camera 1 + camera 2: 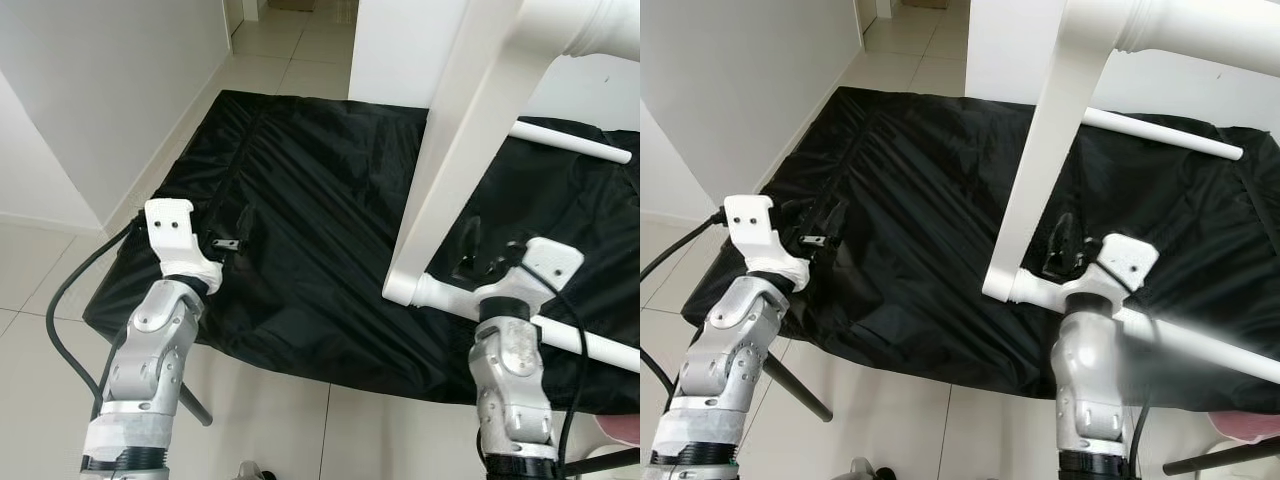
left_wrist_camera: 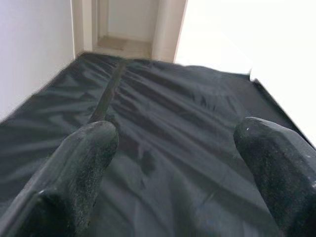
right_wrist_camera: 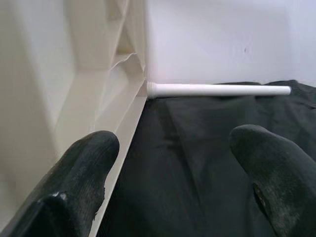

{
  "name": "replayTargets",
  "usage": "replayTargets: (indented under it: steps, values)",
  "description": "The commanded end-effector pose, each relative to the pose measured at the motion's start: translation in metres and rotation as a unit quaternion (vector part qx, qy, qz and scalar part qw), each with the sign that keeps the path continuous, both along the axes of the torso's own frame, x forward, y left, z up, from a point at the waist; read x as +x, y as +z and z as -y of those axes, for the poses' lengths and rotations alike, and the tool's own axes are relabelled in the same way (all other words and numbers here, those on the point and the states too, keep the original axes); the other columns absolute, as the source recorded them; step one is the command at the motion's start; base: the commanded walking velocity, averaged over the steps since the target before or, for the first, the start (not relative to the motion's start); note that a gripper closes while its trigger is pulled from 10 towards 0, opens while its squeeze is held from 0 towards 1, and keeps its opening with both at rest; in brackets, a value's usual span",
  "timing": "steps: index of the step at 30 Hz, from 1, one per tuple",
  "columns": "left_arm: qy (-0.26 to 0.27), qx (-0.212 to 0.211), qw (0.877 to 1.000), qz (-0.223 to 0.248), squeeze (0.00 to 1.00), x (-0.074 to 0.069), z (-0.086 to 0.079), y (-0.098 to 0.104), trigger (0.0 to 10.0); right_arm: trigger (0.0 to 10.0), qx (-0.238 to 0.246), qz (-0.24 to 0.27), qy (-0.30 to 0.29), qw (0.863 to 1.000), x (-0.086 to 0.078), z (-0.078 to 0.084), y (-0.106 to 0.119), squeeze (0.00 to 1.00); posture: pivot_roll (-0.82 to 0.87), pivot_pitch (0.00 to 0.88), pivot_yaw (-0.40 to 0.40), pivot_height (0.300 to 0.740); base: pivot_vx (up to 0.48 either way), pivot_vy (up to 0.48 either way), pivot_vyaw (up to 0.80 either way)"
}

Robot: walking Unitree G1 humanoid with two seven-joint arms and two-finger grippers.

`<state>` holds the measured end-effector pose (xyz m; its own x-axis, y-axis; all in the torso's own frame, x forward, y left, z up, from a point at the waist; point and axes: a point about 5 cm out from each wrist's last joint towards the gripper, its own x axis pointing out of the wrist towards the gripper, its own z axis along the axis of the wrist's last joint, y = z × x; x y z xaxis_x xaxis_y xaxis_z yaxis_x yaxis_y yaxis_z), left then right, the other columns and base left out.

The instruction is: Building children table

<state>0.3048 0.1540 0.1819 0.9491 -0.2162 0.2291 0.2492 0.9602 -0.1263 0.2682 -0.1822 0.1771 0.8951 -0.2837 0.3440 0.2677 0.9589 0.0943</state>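
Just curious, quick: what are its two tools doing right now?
Left tool: open, empty, over the black sheet.
Right tool: open, empty, beside the white table frame.

This looks like a room in a home. The floor [image 1: 280, 70] is laid with large pale glossy tiles, the walls [image 1: 90, 90] are plain white with a low skirting board, and a narrow passage leads off beyond. A black sheet [image 1: 300, 200] is spread over a table.

left claw [image 2: 173, 163] — black sheet [image 1: 320, 200] ahead open | right claw [image 3: 173, 168] — white table frame [image 3: 98, 98] close beside, perhaps touching
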Motion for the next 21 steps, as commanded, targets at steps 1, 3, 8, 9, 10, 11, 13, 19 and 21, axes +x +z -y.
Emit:
replayTargets:
  steps: [1,3,8,9,10,11,13,19,21]
  values:
    - [0.059,0.034,0.997,-0.025,0.0,-0.002,-0.004,-0.018,10.0,10.0,-0.019,-0.011,0.008,1.0,-0.006,-0.008,-0.014,0.0,-0.05,0.061,0.013,0.74,0.0,0.0,0.0]
    - [0.064,0.049,0.996,-0.037,0.0,-0.004,-0.003,-0.026,10.0,10.0,-0.031,-0.017,0.011,0.999,-0.01,-0.01,-0.021,0.0,-0.05,0.061,0.015,0.74,0.0,0.0,0.0]
    - [0.048,0.033,0.998,-0.039,0.0,-0.008,-0.002,-0.029,10.0,10.0,-0.041,-0.025,-0.001,0.999,-0.014,-0.006,-0.026,0.0,-0.05,0.061,0.007,0.74,0.0,0.0,0.0]
    - [0.038,0.035,0.998,-0.037,0.0,-0.011,0.001,-0.029,10.0,10.0,-0.045,-0.027,-0.006,0.999,-0.014,-0.005,-0.028,0.0,-0.05,0.064,0.005,0.74,0.0,0.0,0.0]
    - [0.03,0.037,0.998,-0.035,0.0,-0.012,0.003,-0.03,10.0,10.0,-0.047,-0.029,-0.01,0.998,-0.015,-0.004,-0.028,0.0,-0.05,0.064,0.005,0.74,0.0,0.0,0.0]
    - [0.019,0.047,0.998,-0.034,0.0,-0.014,0.006,-0.03,10.0,10.0,-0.049,-0.029,-0.011,0.998,-0.015,-0.003,-0.029,0.0,-0.05,0.063,0.004,0.74,0.0,0.0,0.0]
    - [0.012,0.054,0.998,-0.033,0.0,-0.015,0.009,-0.03,10.0,10.0,-0.05,-0.03,-0.012,0.998,-0.014,-0.003,-0.029,0.0,-0.05,0.064,0.003,0.74,0.0,0.0,0.0]
    - [0.01,0.056,0.998,-0.027,0.0,-0.012,0.012,-0.028,10.0,10.0,-0.03,-0.035,-0.008,0.999,-0.012,-0.007,-0.034,0.0,-0.04,0.056,-0.002,0.74,0.0,0.0,0.0]
    - [0.009,0.056,0.998,-0.026,0.0,-0.012,0.012,-0.028,10.0,10.0,-0.021,-0.039,-0.004,0.999,-0.011,-0.008,-0.036,0.0,-0.04,0.056,-0.002,0.74,0.0,0.0,0.0]
